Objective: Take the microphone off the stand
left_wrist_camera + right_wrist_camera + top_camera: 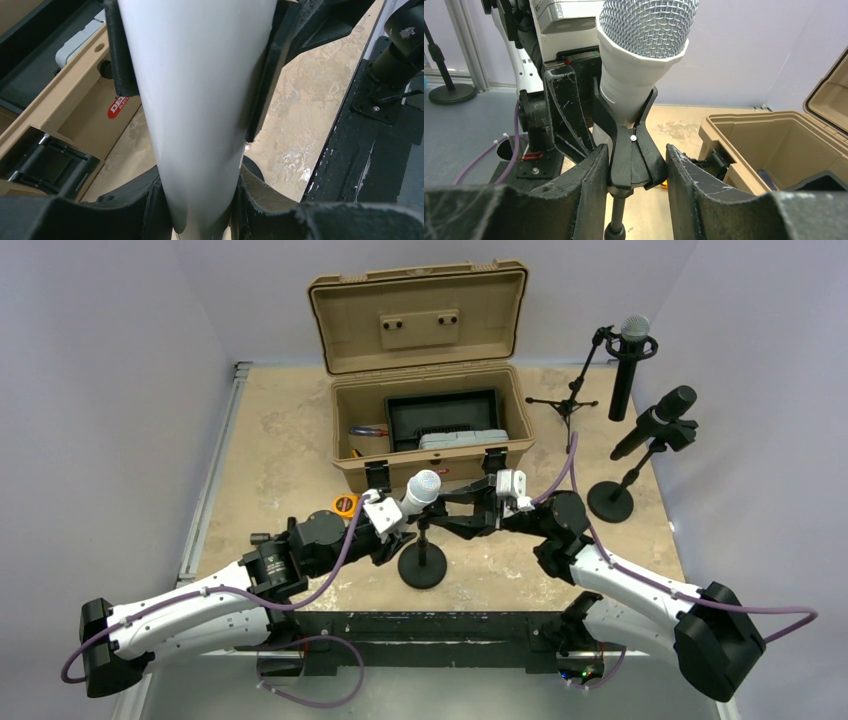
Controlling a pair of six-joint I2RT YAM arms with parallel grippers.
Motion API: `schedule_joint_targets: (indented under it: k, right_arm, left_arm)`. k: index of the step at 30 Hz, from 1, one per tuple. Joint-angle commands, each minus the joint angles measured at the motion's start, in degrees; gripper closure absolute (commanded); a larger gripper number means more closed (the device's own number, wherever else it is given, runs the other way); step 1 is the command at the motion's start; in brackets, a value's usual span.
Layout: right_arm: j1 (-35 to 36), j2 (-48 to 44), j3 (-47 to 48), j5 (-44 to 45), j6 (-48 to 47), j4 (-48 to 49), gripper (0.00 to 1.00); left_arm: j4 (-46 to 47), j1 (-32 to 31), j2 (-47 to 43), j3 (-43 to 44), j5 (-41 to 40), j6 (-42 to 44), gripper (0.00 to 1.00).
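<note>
My left gripper (395, 512) is closed on the white body of the microphone (421, 489). In the left wrist view the barrel fills the space between my fingers (122, 55), with dark pads against it on both sides. My right gripper (462, 512) comes in from the opposite side at the black clip (631, 155) of the stand (422, 567). Its fingers (589, 180) sit tight on either flank of the clip, and as far as I can see they are pressed against it with no gap.

So the microphone is seated in the clip, just above my right fingertips and inside my left grasp. Its mesh head is tilted up and away from my left wrist.

As I judge it, the step is the pull-out, with the right holding the stand steady while the left draws the microphone free. To do that well:

- I should move the left gripper along the barrel's own axis, toward the head end. The body narrows downward, so it should loosen as it rises.
- I should avoid any sideways pull, which would twist the clip or tip the round base on the desk (620, 550).
- My right grasp should be firm and fixed, pushing back slightly against the pull.
- I should go slowly at first, since the smooth barrel could slip between my pads.
- The tan case (455, 458) lies just beyond both grippers, so I should lift rather than swing forward.
</note>
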Motion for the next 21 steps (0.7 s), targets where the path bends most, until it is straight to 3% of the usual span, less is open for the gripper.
schedule_joint_targets:
  k: [1,21]
  right_arm:
    - [0.3,1.1,1.4,-1.6,-1.9,0.5,0.97]
    - [0.3,0.3,1.0,1.7,-2.3,0.2,1.0]
  left_arm:
    - [2.3,0.1,-0.7,1.8,0.0,-0.8,1.0]
    - [0.7,0.1,-4.7,3.2,-5.8,-2.0,1.0]
